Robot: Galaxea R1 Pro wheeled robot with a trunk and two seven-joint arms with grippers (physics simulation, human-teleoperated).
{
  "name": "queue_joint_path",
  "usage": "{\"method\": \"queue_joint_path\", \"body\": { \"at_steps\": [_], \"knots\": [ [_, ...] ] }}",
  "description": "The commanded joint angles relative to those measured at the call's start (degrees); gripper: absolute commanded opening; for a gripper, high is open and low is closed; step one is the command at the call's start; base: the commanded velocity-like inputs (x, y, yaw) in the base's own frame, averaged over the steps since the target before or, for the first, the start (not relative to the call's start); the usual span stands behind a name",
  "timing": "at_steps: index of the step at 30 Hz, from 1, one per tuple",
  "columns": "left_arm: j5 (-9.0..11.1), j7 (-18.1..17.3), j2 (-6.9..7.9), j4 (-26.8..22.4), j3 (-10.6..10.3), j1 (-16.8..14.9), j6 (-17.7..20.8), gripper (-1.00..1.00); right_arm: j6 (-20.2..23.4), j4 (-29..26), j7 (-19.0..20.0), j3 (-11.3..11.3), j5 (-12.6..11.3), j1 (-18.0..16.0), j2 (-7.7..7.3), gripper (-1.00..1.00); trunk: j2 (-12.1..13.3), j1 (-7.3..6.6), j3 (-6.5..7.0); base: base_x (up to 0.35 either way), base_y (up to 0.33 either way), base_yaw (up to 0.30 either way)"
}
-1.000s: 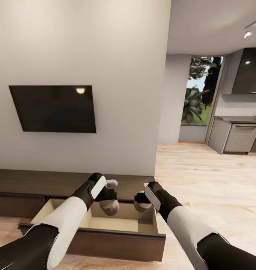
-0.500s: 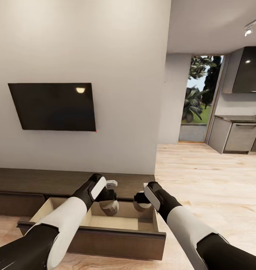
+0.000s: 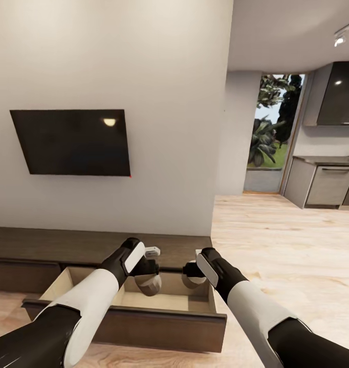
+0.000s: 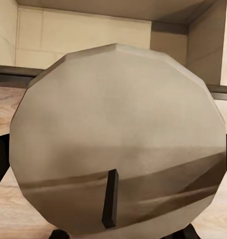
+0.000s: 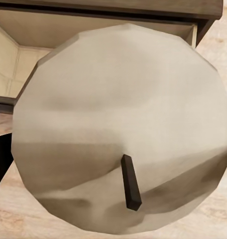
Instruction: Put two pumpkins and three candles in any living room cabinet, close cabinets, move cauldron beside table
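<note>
Two candles are in hand, one per gripper. The left candle (image 3: pixel 148 284) is a tan-beige cylinder clamped in the left gripper (image 3: pixel 147 280); in the left wrist view its round end (image 4: pixel 118 144) faces the camera, with a short dark wick (image 4: pixel 110 198) on it. The right candle (image 3: pixel 188 279) is clamped the same way in the right gripper (image 3: pixel 190 276), and the right wrist view shows its round end (image 5: pixel 120 129) and wick (image 5: pixel 131 189). Both candles hang over the open drawer (image 3: pixel 128 301) without touching its floor or walls.

The drawer belongs to the cabinet (image 3: pixel 67 245) — a long, low, dark-brown unit against the wall. It is pulled well out toward the robot, and its light tan inside is exposed (the visible part of the floor holds nothing). Its dark front panel (image 3: pixel 144 329) runs across below the two forearms. To the left of the drawer, another cabinet front (image 3: pixel 21 276) sits flush.

Above the cabinet, a dark TV (image 3: pixel 72 142) is mounted on the pale wall (image 3: pixel 164 102). To the right, light wood flooring (image 3: pixel 287 245) runs back to a kitchen counter (image 3: pixel 323 179) and a window (image 3: pixel 271 128) with green foliage beyond — both well apart from the cabinet.
</note>
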Motion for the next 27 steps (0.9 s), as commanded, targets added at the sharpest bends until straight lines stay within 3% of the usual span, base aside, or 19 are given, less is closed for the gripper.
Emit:
{"method": "queue_joint_path", "body": {
  "at_steps": [1, 22, 27],
  "knots": [
    [0.6, 0.4, 0.04, -0.1, -0.4, 0.0, 0.1, -1.00, 0.1, -0.1, -0.6, 0.4, -0.6, -0.1, -0.02, -1.00, -0.5, 0.23, -0.25, 0.000, 0.000, 0.000],
    [0.5, 0.4, 0.04, -0.1, -0.7, 0.0, -1.4, -1.00, 0.1, -0.1, -0.6, 0.4, -0.6, 0.0, 0.06, -1.00, -8.9, 4.84, -4.02, 0.000, 0.000, 0.000],
    [0.5, 0.4, 0.05, 0.0, -1.0, 0.0, -4.3, -1.00, 0.1, -0.1, -0.6, 0.4, -0.6, -0.1, 0.05, -1.00, -10.9, 5.94, -4.92, 0.000, 0.000, 0.000]
  ]
}}
